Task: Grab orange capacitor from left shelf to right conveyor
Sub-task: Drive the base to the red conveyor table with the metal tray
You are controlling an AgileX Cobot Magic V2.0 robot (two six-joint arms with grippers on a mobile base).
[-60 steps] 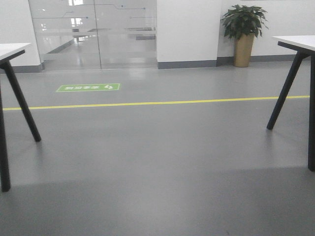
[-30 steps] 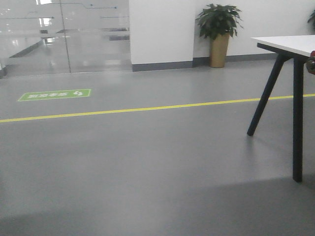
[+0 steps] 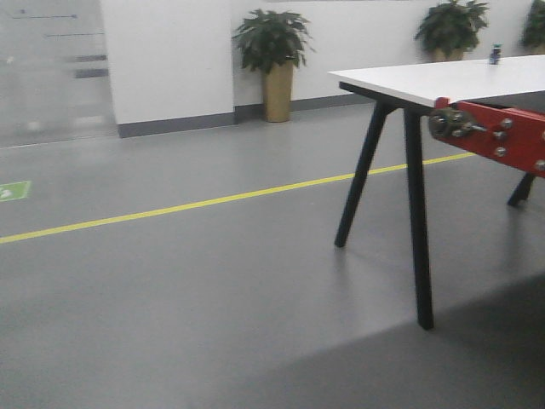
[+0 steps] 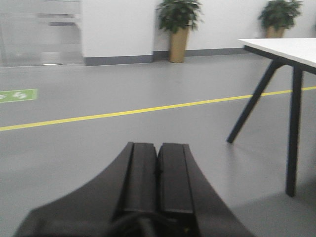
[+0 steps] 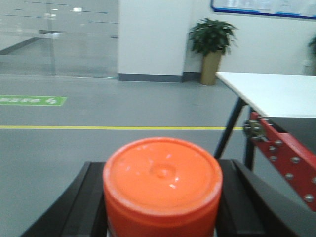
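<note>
The right pincer [image 5: 163,212] grips the orange capacitor [image 5: 163,173] between its two black fingers [image 5: 74,207], and the flat orange top fills the lower middle of our wrist view. The capacitor stands upright in that grip, above open floor [image 3: 213,298]. The left pincer [image 4: 158,173] is pressed tight, its dark pads [image 4: 140,173] meeting along one seam with nothing between them.

To the right of the capacitor, and apart from it, we see the conveyor [image 5: 289,155]: a glossy red edge studded with silver bolts, a metal roller end at its near tip, and a dark strip of belt behind it. In our front view the same red edge juts in at the right border.

Beyond the conveyor stands a white surface [image 5: 271,91] on splayed black legs. A yellow line [image 3: 213,202] crosses the grey floor, with a green sign [image 5: 32,100] lying beyond it. A potted plant [image 5: 211,42] stands against the white wall, and we make out a glass partition [image 5: 59,39] to the left
</note>
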